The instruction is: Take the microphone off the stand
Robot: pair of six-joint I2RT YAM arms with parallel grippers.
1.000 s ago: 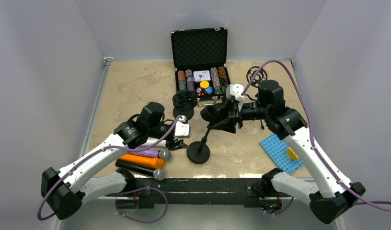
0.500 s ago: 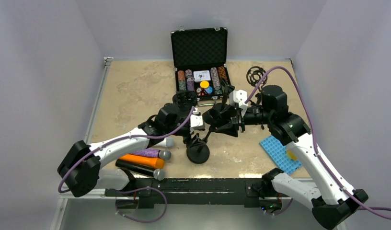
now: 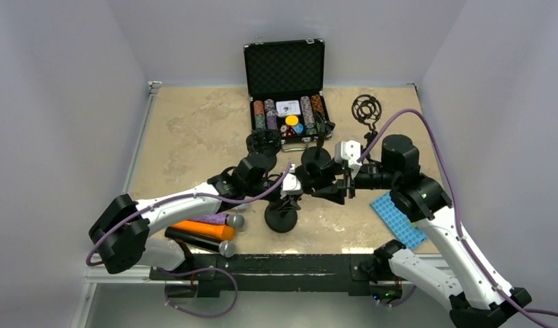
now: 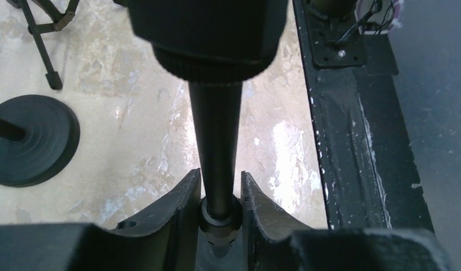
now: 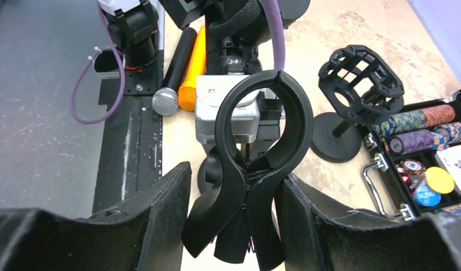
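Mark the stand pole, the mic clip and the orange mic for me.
stand pole [image 4: 216, 141]: left wrist view, middle of the shaft.
mic clip [image 5: 224, 121]: right wrist view, left side of its loop.
orange mic [image 3: 202, 229]: top external view, middle of its body.

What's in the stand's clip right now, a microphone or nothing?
Empty. The right wrist view shows the clip as a bare see-through ring, nothing inside.
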